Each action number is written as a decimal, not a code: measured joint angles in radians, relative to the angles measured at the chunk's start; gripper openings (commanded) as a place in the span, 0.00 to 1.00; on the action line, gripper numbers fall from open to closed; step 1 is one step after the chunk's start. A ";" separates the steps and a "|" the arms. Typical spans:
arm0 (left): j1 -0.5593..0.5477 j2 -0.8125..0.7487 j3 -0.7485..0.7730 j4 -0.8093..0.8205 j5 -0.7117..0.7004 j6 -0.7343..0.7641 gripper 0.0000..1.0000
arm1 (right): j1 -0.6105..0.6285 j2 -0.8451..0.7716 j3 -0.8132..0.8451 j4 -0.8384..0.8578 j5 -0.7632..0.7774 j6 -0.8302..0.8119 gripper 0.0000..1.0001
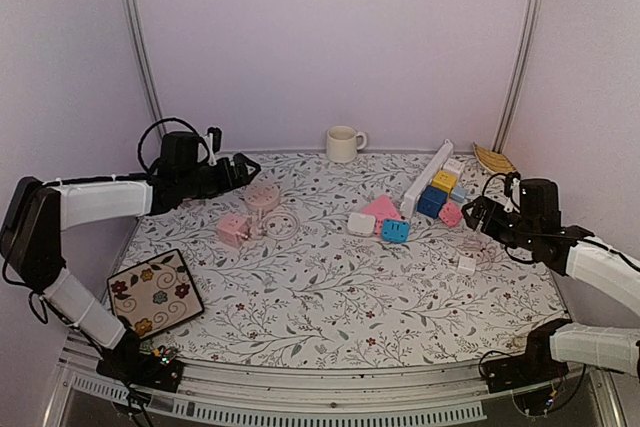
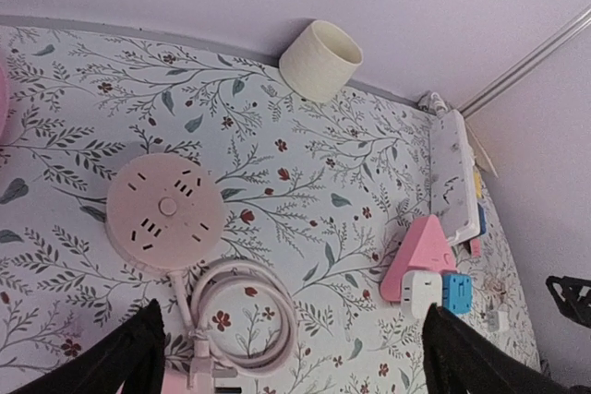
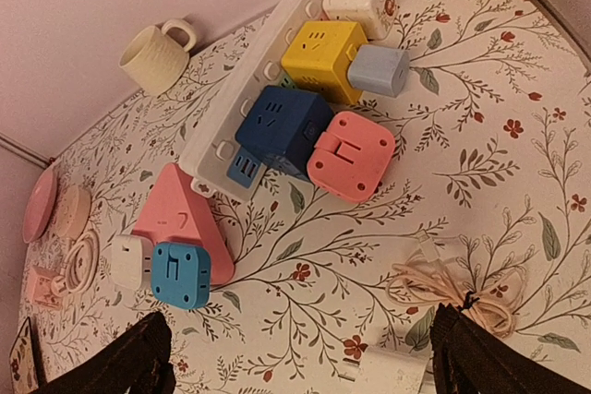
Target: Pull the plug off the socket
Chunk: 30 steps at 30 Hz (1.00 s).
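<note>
Pink socket (image 1: pixel 262 194) sits toward the table's (image 1: pixel 330 287) back edge; left and right jaws gape.

The plug (image 2: pixel 205 377) ran off the left wrist view's bottom edge; the right wrist view's bottom edge cropped a white charger (image 3: pixel 386 374).

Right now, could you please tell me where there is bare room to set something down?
Free: the near middle of the table, between the floral tile and the small white adapter. Crowded: around the white power strip and the round socket.
</note>
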<state>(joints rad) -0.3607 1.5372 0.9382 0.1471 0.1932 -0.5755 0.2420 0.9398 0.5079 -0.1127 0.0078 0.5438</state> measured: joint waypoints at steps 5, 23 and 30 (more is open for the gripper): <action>-0.086 -0.025 -0.055 0.010 -0.009 0.000 0.97 | 0.055 0.150 0.040 0.042 -0.031 -0.022 0.99; -0.209 -0.001 -0.169 0.075 -0.034 -0.056 0.97 | 0.269 0.776 0.408 0.245 -0.113 -0.123 0.99; -0.217 0.006 -0.188 0.082 -0.039 -0.064 0.97 | 0.354 0.872 0.469 0.251 -0.117 -0.125 0.99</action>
<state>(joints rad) -0.5781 1.5433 0.7502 0.2295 0.1547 -0.6399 0.5964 1.8122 0.9768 0.1383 -0.1089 0.4187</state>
